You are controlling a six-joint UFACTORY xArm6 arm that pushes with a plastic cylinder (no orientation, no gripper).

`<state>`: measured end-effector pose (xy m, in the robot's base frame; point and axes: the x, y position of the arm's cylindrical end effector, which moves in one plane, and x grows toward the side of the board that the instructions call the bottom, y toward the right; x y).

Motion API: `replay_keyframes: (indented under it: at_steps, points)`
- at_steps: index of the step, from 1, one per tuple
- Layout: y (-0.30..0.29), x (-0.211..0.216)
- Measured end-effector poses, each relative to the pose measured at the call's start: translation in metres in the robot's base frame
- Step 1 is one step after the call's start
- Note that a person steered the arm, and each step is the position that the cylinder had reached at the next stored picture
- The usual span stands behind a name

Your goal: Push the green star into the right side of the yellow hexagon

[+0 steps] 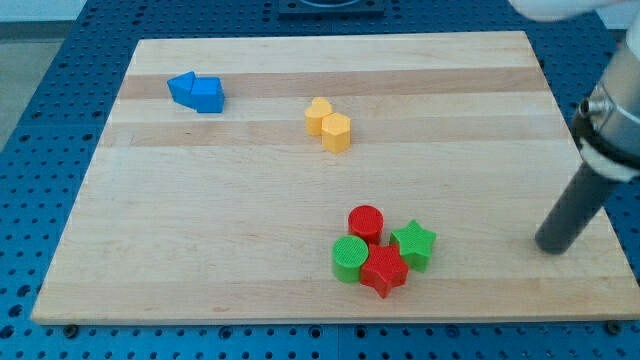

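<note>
Nearest the view's bottom, a red star block (383, 270) touches the green star block (414, 244), clustered with a green cylinder (350, 259) and red cylinder (366, 222). My tip (551, 246), bare and touching nothing, stands well right of them on the wooden board (200, 230). Approach step, I judge: swing below-right of the star, then push up-left toward the yellow hexagon block (337, 131), without the red cylinder snagging.

There are two blue blocks, one (182, 87) touching the other (208, 96); their shapes are hard to tell. There are two yellow blocks: one yellow hexagon (337, 131) and one more yellow block (318, 116). There are two red blocks: one red cylinder (366, 223) and one red star (383, 270). There are two green blocks: one green cylinder (350, 259) and one green star (414, 244). That makes eight blocks on one wooden board (200, 230).
</note>
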<state>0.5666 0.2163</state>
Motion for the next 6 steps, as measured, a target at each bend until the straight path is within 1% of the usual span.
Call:
replay_keyframes:
  at_steps: [1, 2, 3, 4, 5, 6]
  points:
    - [-0.036, 0.019]
    - [-0.101, 0.018]
    - [-0.144, 0.017]
    - [-0.172, -0.007]
    - [-0.179, -0.049]
    - [-0.204, -0.096]
